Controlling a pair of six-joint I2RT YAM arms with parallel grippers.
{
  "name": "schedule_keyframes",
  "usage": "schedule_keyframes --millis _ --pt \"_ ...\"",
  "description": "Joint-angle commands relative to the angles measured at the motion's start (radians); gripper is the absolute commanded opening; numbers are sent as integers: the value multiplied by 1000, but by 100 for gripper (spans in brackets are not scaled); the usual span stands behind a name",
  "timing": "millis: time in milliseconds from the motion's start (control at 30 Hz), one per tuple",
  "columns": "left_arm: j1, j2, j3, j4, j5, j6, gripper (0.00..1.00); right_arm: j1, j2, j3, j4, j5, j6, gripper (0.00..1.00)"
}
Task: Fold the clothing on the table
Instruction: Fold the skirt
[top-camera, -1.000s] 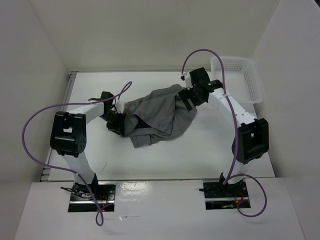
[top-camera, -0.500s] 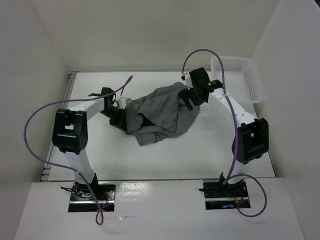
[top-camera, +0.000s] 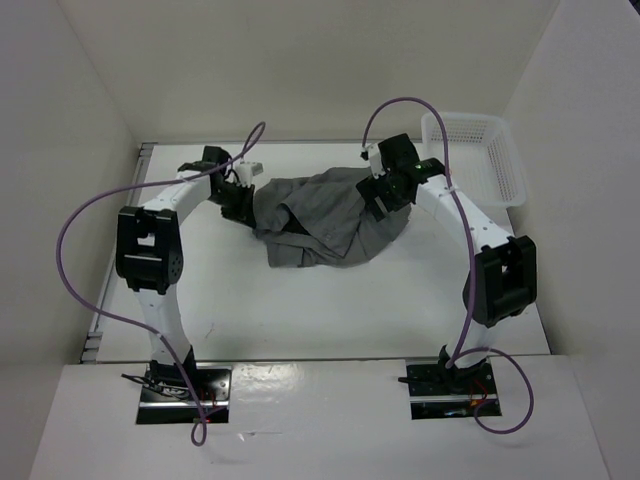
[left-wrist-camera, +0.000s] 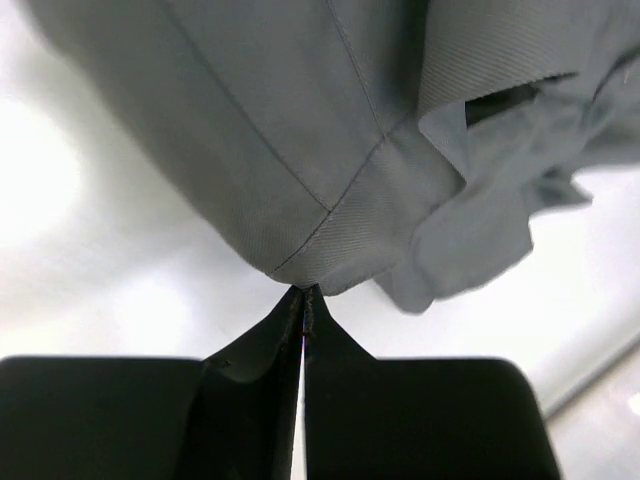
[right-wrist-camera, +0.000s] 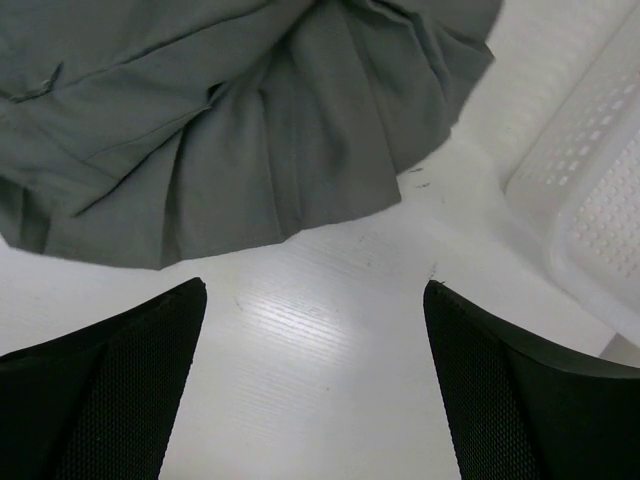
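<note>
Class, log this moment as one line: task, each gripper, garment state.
task: fold clothing | left gripper: shut on clothing edge | right gripper: open, over table by pleated hem | clothing: crumpled, not folded

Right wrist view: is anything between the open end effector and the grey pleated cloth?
No. Only bare flat white table separates the right end effector from the soft grey pleated clothing. The white plastic mesh basket sits off to one side.
</note>
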Motion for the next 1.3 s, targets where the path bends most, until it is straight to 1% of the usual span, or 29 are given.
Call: schedule_keyframes --millis 0,67,133,167,233,267,300,333,400,433,500,567,667,767,900,1067,1267 --pt "22 71 101 19 -23 21 3 16 19 70 -28 -88 -4 93" --pt "41 85 110 28 -23 8 3 68 19 70 -28 -79 -4 90" --pt "51 94 111 37 -23 -1 3 125 28 61 -7 -25 -4 90" --pt "51 105 111 37 -23 -1 4 189 28 61 3 34 -4 90" --pt "51 115 98 37 -14 -1 4 261 77 61 42 113 -13 90" --pt "51 115 98 37 -14 -1 4 334 92 47 62 154 -13 90" --pt "51 115 85 37 -5 -1 4 367 109 47 84 229 -22 90" --pt "51 115 75 46 -5 -1 4 391 146 47 104 248 -22 90" --pt "51 115 61 46 -5 -1 4 430 181 47 130 236 -22 90" --pt "51 115 49 46 -5 -1 4 430 216 77 130 225 -13 88" --pt "51 115 40 46 6 -1 4 430 240 78 148 213 -13 88" --pt "51 115 31 46 6 -1 4 430 253 78 188 233 -22 88" --pt "51 106 11 56 16 -1 4 430 263 30 239 267 -44 87" --pt "51 106 -11 56 16 -1 4 430 263 21 292 276 -53 86" --pt "51 106 -20 56 26 -1 4 430 301 45 293 276 -53 80" --pt "51 96 -29 56 36 8 4 430 339 68 274 236 -44 80" --pt "51 95 -29 56 36 8 4 430 358 59 283 236 -44 80"
